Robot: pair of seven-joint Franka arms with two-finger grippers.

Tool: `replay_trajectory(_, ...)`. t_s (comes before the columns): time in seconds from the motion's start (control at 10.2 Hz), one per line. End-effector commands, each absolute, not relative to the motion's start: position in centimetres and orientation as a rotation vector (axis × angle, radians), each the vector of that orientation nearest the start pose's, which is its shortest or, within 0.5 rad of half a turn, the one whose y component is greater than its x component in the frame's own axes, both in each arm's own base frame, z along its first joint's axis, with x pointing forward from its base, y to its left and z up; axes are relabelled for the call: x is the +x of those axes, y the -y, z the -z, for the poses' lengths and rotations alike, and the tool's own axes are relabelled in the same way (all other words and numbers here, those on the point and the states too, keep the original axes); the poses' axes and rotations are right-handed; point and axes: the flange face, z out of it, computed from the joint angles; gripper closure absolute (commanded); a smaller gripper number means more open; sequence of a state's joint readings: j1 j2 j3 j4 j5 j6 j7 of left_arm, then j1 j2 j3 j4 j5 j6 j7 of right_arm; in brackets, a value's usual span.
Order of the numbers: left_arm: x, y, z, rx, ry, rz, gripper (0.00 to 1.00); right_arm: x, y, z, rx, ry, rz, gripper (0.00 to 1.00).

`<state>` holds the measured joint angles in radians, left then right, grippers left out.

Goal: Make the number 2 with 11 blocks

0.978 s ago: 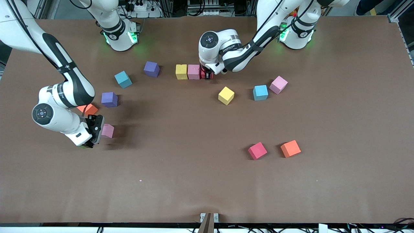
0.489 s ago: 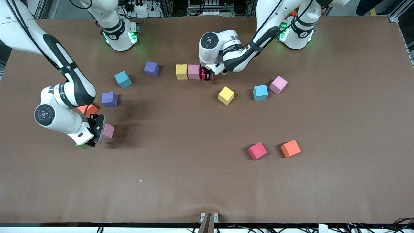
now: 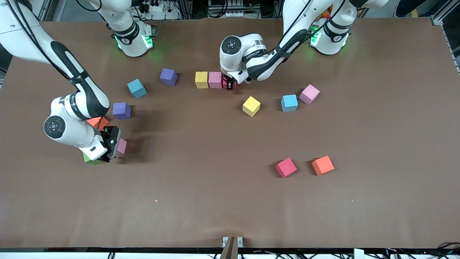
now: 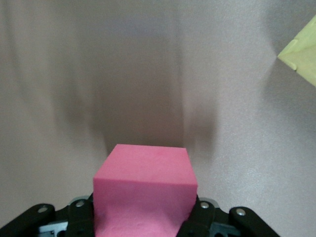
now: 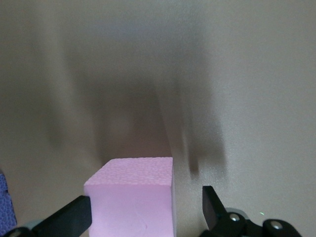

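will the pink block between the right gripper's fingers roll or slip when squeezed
Probably not: the pink block is a flat-faced cube, so it should sit rather than roll. Its matte, grainy surface looks grippy. It seems foam-like, so likely light and slightly squashy between the open right gripper.

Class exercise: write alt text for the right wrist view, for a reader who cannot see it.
The right gripper has its dark fingers spread open around a pale pink block resting on the brown table, with a clear gap between the block and one finger. A sliver of a purple block shows at the picture's edge.
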<state>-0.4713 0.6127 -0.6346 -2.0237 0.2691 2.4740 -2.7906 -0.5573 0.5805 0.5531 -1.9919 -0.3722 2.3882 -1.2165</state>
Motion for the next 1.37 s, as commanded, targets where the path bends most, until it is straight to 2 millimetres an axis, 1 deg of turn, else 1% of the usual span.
replay_trajectory(0.0, 25.9, 54.1, -19.3, -1.998, 2.322, -0.2, 0.96, 59.4, 1.6, -19.1, -2.295, 2.024, 0.002, 0.0)
replay_trajectory(0.1, 26.1, 54.3, -19.4, -1.998, 2.326, -0.205, 0.96, 59.4, 2.2, -18.9, -2.301, 2.02, 0.003, 0.01)
replay_trajectory(0.29, 26.1, 54.2, -19.1, -1.992, 2.325, -0.207, 0.94, 59.2, 2.5, -18.6, -2.307, 2.015, 0.02, 0.2)
replay_trajectory(0.39, 26.1, 54.3, -19.1, -1.993, 2.326, -0.208, 0.93, 59.1, 2.9, -18.4, -2.312, 2.009, 0.028, 0.25)
replay_trajectory(0.49, 26.5, 54.1, -19.0, -1.986, 2.331, -0.202, 0.87, 59.1, 2.9, -18.4, -2.308, 2.014, 0.028, 0.39)
replay_trajectory(0.59, 26.5, 54.2, -18.9, -1.995, 2.329, -0.195, 0.28, 59.1, 3.0, -18.7, -2.312, 2.015, 0.021, 0.59)
replay_trajectory(0.68, 26.3, 54.4, -18.6, -2.002, 2.321, -0.189, 0.0, 59.2, 2.9, -19.4, -2.323, 2.014, 0.014, 0.61)
replay_trajectory(0.78, 26.0, 54.6, -18.8, -2.01, 2.315, -0.184, 0.0, 59.4, 2.5, -20.5, -2.335, 2.009, 0.006, 0.62)
replay_trajectory(0.88, 26.1, 54.6, -19.1, -2.016, 2.314, -0.178, 0.0, 59.8, 0.8, -22.6, -2.355, 2.004, 0.005, 0.63)
replay_trajectory(0.98, 26.1, 54.4, -19.3, -2.013, 2.308, -0.16, 0.0, 59.9, -1.9, -24.7, -2.458, 1.91, 0.009, 0.63)
replay_trajectory(1.08, 26.0, 54.4, -20.4, -2.022, 2.299, -0.13, 0.0, 59.9, -4.8, -26.1, -2.558, 1.818, 0.017, 0.63)
replay_trajectory(1.17, 26.0, 54.4, -21.0, -2.022, 2.298, -0.115, 0.0, 59.8, -7.3, -27.5, -2.612, 1.779, 0.026, 0.63)
replay_trajectory(1.27, 26.2, 54.4, -21.8, -2.021, 2.307, -0.104, 0.0, 59.6, -8.7, -28.1, -2.618, 1.787, 0.036, 0.63)
